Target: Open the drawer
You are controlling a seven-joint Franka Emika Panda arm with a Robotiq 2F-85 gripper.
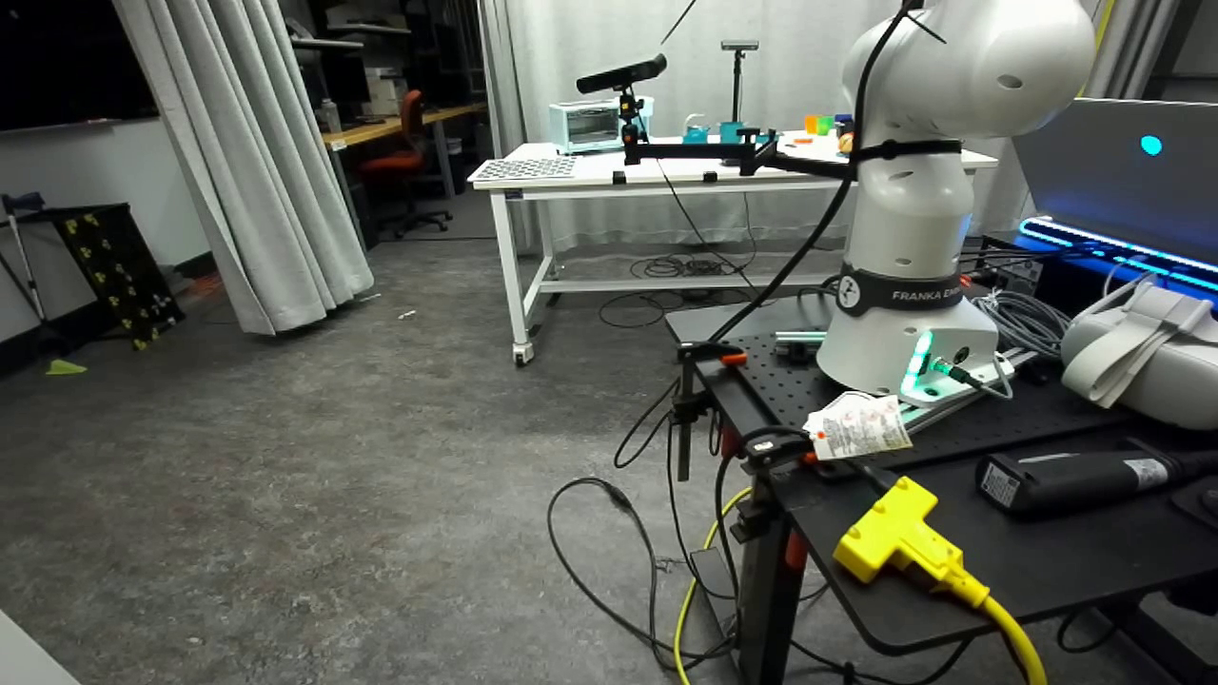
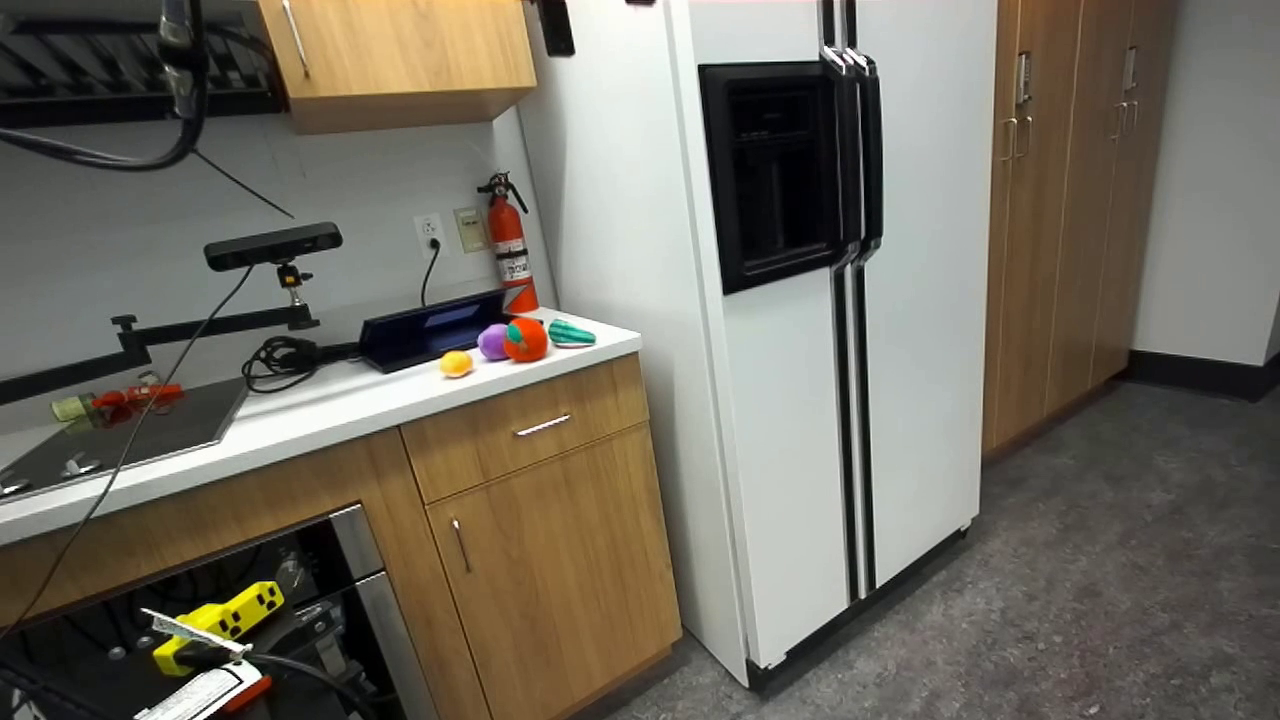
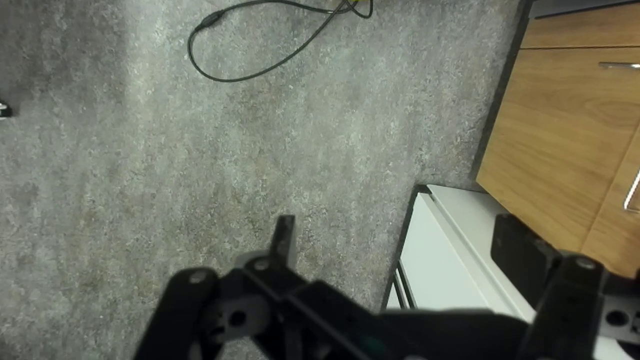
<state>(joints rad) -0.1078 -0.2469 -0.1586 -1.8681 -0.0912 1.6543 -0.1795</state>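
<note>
The drawer [image 2: 480, 448] is closed under the white countertop, left of the fridge, in an exterior view. Only its tan wooden front shows, with a silver bar handle [image 2: 543, 425]; its inside is hidden. In the wrist view the drawer front [image 3: 615, 235] lies at the right edge, with its handle [image 3: 632, 192] partly cut off. My gripper [image 3: 397, 237] is open and empty in the wrist view, apart from the drawer. A black piece at the top edge of an exterior view, probably a fingertip, hangs above the counter in front of the fridge side.
The white fridge [image 2: 920, 300] stands right of the drawer. A cabinet door [image 2: 560, 560] is below it. Toy fruits, a dark tablet [image 2: 435, 330] and a fire extinguisher [image 2: 510, 250] stand on the counter [image 2: 330, 405]. An upper cabinet [image 2: 400, 50] hangs above. A cable [image 3: 240, 79] loops on the floor.
</note>
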